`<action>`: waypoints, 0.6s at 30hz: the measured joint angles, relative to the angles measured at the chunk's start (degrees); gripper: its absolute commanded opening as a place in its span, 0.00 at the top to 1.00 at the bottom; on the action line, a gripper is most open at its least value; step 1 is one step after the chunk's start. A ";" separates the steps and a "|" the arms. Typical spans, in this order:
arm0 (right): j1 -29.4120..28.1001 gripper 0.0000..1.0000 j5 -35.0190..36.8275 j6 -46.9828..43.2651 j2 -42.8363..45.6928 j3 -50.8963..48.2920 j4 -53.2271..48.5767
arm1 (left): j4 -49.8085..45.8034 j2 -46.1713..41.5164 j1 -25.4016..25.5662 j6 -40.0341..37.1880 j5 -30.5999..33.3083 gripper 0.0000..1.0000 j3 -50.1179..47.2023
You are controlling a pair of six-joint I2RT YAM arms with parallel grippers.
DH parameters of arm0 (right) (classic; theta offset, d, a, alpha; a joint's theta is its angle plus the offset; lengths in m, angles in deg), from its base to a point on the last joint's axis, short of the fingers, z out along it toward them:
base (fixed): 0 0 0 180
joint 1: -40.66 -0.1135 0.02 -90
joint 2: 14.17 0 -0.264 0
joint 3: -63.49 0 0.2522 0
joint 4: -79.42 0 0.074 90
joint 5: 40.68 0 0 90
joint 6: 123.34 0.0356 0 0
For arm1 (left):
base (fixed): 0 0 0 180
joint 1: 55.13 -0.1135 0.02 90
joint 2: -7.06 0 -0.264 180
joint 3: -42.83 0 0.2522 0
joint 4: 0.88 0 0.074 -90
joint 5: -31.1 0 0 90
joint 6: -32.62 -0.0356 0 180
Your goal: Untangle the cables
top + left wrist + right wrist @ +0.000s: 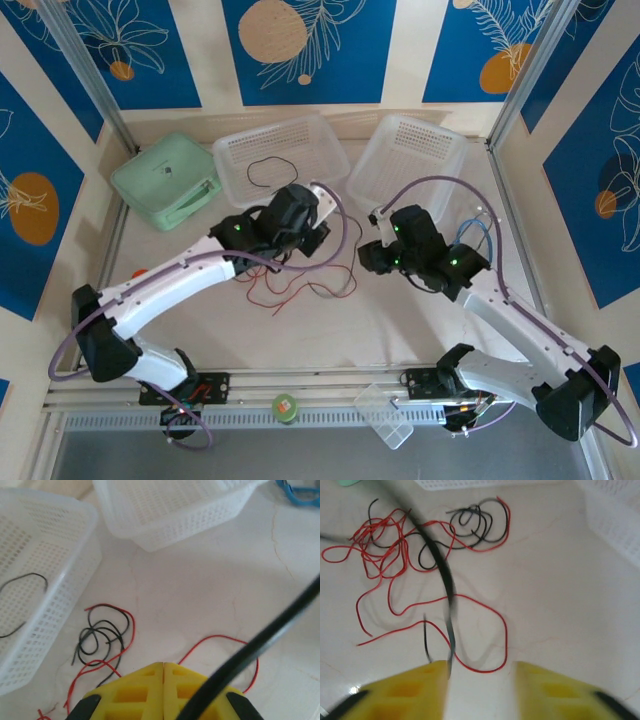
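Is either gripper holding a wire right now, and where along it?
Cannot be told for sure. The left gripper is shut, with a black wire crossing in front of it; no pinch point shows. The right gripper is open, clamping nothing.

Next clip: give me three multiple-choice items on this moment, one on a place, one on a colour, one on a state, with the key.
1. Where does the lone black wire lie?
A on the green case
B in the left white basket
C under the right arm's base

2. What colours are the cables tangled on the table?
A blue and white
B all green
C red and black

3. How does the right gripper stand?
A open
B shut
C clamped on a basket rim

Key: 1 B, it curls on that basket's mesh floor. 2 C, the right wrist view shows red and black strands. 3 A, its yellow fingers stand well apart.
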 measured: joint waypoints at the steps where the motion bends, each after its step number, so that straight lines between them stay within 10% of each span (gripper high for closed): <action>1: 0.09 0.34 -1.27 1.86 0.00 -2.43 2.62 | -1.22 0.00 0.00 0.50 0.39 1.00 2.64; 9: -3.34 0.18 -8.00 12.17 -0.31 -16.96 25.92 | -8.52 0.74 0.02 3.63 0.76 1.00 15.61; 18: -10.60 0.18 3.63 17.77 0.59 -26.29 49.13 | -14.86 3.02 0.07 7.65 1.20 1.00 23.30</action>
